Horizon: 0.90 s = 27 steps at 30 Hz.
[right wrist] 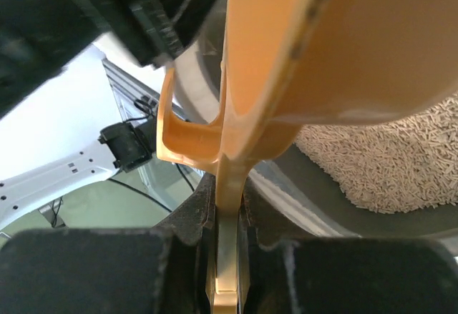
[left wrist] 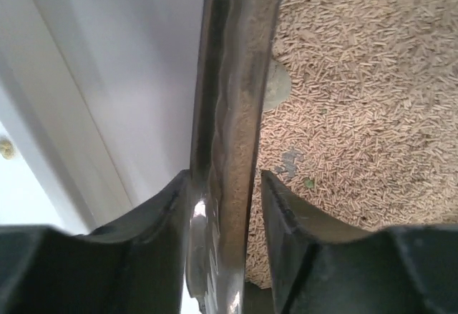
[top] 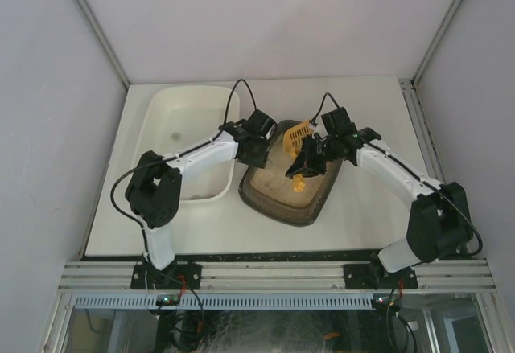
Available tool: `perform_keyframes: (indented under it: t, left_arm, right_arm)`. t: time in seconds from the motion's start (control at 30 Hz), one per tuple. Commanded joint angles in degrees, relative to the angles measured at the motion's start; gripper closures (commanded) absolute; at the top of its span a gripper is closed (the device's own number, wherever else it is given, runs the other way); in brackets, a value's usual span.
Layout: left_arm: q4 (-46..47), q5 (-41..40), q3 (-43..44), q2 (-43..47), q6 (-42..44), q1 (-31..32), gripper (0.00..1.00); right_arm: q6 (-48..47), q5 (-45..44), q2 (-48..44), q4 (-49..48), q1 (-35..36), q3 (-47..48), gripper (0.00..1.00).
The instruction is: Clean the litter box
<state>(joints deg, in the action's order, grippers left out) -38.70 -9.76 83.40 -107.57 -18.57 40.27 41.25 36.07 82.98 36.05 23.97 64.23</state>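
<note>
While litter box (top: 269, 190) is seated on table (top: 362, 208) just beside white tub (top: 189, 128), its tub-side rim is straddled by left gripper (top: 256, 158) — fingers (left wrist: 308, 257) slightly parted, gap seen on inner side. Yellow scoop (top: 299, 133) is pinched at handle by right gripper (right wrist: 227, 207), pressed tight — scoop held over box.

No readable text, labels, or signs
</note>
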Motion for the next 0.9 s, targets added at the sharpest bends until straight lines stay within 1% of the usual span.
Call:
perform_keyframes:
  t: [0.0,0.07,0.13,0.17,0.3,0.4,0.43,0.57,0.63,0.7,0.77,0.87]
  left_arm:
    - [5.2,5.8,0.0,4.79,-9.97,1.99,0.41]
    - [5.75,5.8,0.01,6.0,-8.67,2.26,0.18]
    - [6.28,5.35,0.3,7.73,-6.4,2.21,0.02]
    - [6.36,4.85,0.61,8.7,-5.06,2.07,0.0]
    - [8.13,4.34,0.14,14.71,0.1,0.52,0.0]
    - [10.3,8.54,-0.48,19.6,2.48,-2.88,0.0]
    - [10.73,11.6,-0.25,21.13,2.66,-5.5,0.0]
    - [15.96,29.11,-2.08,23.94,1.58,-15.47,0.0]
    - [18.44,35.97,-3.65,24.84,0.48,-18.92,0.0]
    - [20.72,40.18,-6.17,25.91,-0.81,-21.09,0.0]
    - [23.31,43.58,-8.67,26.79,-2.71,-22.88,0.0]
    - [27.65,50.48,-11.09,27.01,-8.49,-26.22,0.0]
  right_arm:
    - [-4.53,2.96,4.3,7.14,0.68,3.78,1.0]
    - [-6.74,1.97,6.92,10.57,0.98,5.65,1.0]
    - [-7.89,1.39,9.13,12.85,1.08,7.31,1.0]
    - [-8.43,1.12,9.8,13.86,1.21,8.05,1.0]
    - [-10.51,1.44,13.39,17.06,2.24,10.57,1.0]
    - [-11.49,1.58,15.69,18.77,3.24,11.61,1.0]
    - [-11.87,1.48,16.39,19.38,3.43,12.01,1.0]
    - [-13.27,1.15,18.94,22.38,3.48,14.05,1.0]
    - [-14.58,-0.07,20.09,25.01,3.57,15.85,1.0]
    - [-15.24,-1.2,21.02,26.69,3.39,17.32,1.0]
    - [-15.72,0.04,22.21,27.96,3.25,18.93,1.0]
    - [-16.36,0.01,24.08,29.29,3.59,21.41,1.0]
